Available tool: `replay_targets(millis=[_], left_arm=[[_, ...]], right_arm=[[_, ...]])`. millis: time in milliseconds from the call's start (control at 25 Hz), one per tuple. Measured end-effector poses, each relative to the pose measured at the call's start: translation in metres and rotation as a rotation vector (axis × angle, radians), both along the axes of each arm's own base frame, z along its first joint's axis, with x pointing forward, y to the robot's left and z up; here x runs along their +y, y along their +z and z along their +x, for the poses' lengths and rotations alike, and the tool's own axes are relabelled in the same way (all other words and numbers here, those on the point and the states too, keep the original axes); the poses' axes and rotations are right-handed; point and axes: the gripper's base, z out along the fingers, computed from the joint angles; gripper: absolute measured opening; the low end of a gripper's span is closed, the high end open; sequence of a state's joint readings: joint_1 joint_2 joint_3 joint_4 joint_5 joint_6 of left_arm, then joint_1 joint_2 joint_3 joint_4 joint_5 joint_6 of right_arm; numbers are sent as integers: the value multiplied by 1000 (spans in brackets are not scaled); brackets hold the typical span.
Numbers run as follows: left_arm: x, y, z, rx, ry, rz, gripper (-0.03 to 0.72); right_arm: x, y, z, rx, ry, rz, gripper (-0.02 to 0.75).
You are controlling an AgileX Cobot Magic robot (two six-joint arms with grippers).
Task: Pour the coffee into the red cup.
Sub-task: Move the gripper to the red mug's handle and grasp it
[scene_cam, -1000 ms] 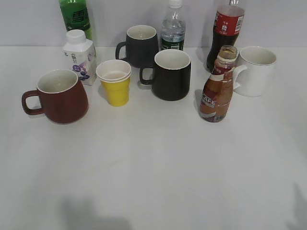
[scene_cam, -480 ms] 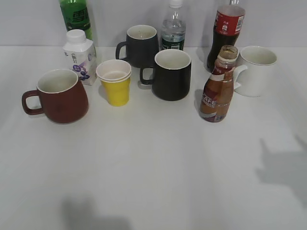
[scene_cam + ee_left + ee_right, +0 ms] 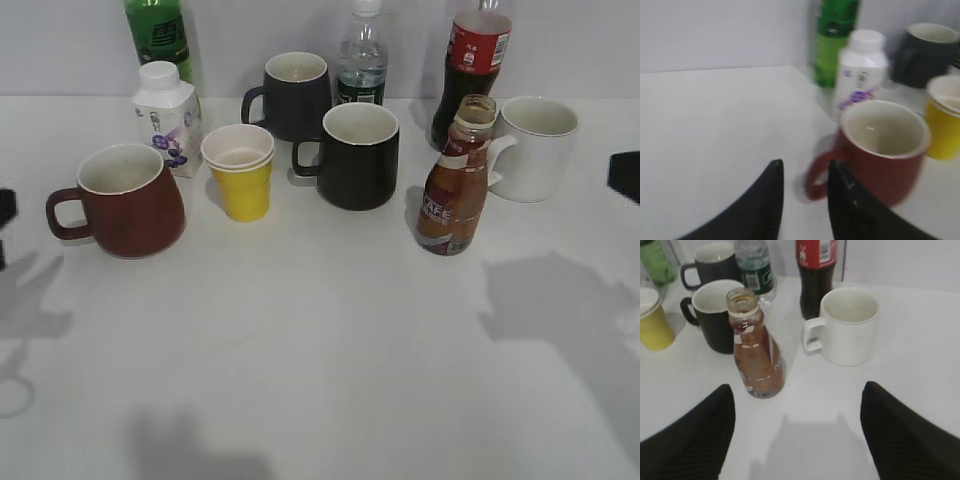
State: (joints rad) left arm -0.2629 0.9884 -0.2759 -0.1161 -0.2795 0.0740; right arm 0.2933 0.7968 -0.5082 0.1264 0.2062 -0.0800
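The red cup (image 3: 125, 200) stands upright at the left of the table, handle pointing left, off-white inside and empty. The coffee (image 3: 455, 190), a small curvy bottle of brown liquid with no cap, stands at the right. My left gripper (image 3: 5, 210) shows only at the left edge. In the left wrist view (image 3: 802, 170) it is narrowly open and empty, just short of the cup's (image 3: 880, 165) handle. My right gripper (image 3: 625, 175) shows at the right edge. In the right wrist view (image 3: 797, 390) it is wide open and empty, short of the coffee (image 3: 757, 355).
A yellow paper cup (image 3: 240, 172), two black mugs (image 3: 358, 155) (image 3: 292, 95) and a white mug (image 3: 535, 148) stand between and behind. A green bottle (image 3: 157, 35), white carton (image 3: 167, 118), water bottle (image 3: 360, 60) and cola bottle (image 3: 475, 60) line the back.
Both grippers have come into the exterior view at the left and right edges, and their shadows have spread over the table. No object has moved.
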Motion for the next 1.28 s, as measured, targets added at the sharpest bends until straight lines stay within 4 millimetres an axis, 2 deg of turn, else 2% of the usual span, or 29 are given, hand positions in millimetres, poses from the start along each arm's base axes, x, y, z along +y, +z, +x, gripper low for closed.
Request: replay_targets(millis=[160,440,720,960,1280], left_arm=[[-7,-16,8,71,-24,20,242],[-12,-40,29,64,-8,36,242],[-15,-57,47,-25,11,36,242],[-15,-70,53,-17,30,42,242],[-11,-77,57,-35,94,28,242]], right_arm=[[4,-13,17,41,-7,-15,586],[10,-21,28,17,0,-13,586],[11,-20,28,9,0,-11,543],[11,-20,28,8,0,-11,536],[10,-21,28,8,0,-11,536]])
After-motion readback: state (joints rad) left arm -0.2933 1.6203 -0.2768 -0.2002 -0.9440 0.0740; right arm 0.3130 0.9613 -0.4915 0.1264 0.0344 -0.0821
